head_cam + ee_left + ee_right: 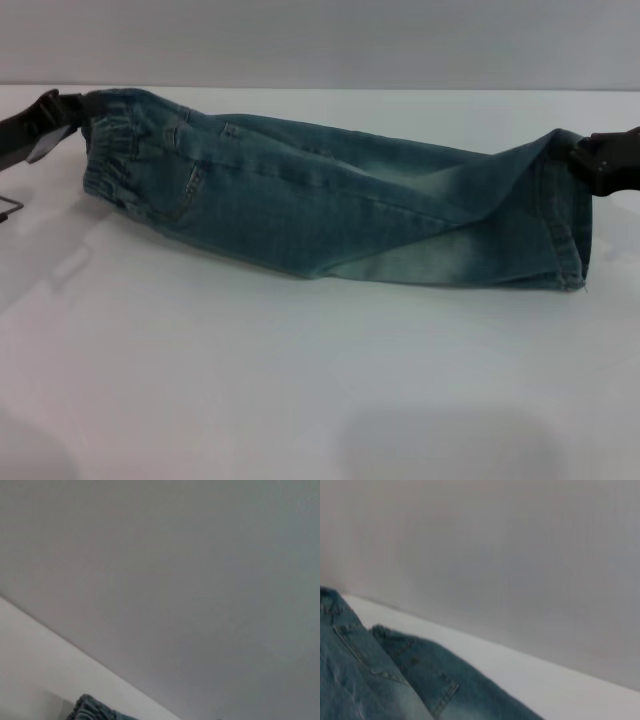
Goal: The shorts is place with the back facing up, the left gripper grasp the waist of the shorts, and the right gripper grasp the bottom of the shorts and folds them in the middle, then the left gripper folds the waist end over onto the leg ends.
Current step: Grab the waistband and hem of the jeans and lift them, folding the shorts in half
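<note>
The shorts (330,200) are blue-green denim, doubled lengthwise and stretched out between my two grippers across the white table, sagging toward it in the middle. The left gripper (68,115) is shut on the waist of the shorts (112,150), the puckered elastic band at the left. At the right, the right gripper (585,160) is shut on the bottom of the shorts (565,225), where the flat stitched hem hangs down. A back pocket (190,185) faces the head camera. A scrap of the waist (92,711) shows in the left wrist view. The right wrist view looks along the denim (370,680).
The white table (300,380) runs wide in front of the shorts and ends at a pale grey wall (320,40) behind. A thin dark metal piece (8,210) pokes in at the left edge.
</note>
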Robot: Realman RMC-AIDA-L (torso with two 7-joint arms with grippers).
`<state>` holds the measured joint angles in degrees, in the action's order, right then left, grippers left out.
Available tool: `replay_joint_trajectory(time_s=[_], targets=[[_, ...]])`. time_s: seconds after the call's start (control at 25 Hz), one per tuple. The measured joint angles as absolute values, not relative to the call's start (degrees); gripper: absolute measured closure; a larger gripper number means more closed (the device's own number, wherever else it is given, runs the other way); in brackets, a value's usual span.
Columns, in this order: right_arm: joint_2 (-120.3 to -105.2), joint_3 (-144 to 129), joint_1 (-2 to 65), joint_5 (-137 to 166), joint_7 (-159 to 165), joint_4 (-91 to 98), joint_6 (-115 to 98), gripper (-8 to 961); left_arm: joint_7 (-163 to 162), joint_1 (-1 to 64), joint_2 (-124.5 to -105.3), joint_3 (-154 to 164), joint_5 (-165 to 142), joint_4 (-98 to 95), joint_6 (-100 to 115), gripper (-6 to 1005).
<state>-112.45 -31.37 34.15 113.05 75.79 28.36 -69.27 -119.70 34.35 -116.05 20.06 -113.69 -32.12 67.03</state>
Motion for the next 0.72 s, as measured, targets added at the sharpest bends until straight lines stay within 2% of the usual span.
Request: replay_joint_trajectory(time_s=[0.48,0.72], targets=[[-114.8,-28.64,33.33,111.58,74.36,28.16,-63.56,954,-118.62,35.61,-116.87,20.22,-111.89,-32.02,61.28,942],[-115.24,-28.78,33.82,111.54,74.06,27.96,-61.87,953,-117.77,36.83,-117.36,20.21,-111.24,-32.03,59.75,942]])
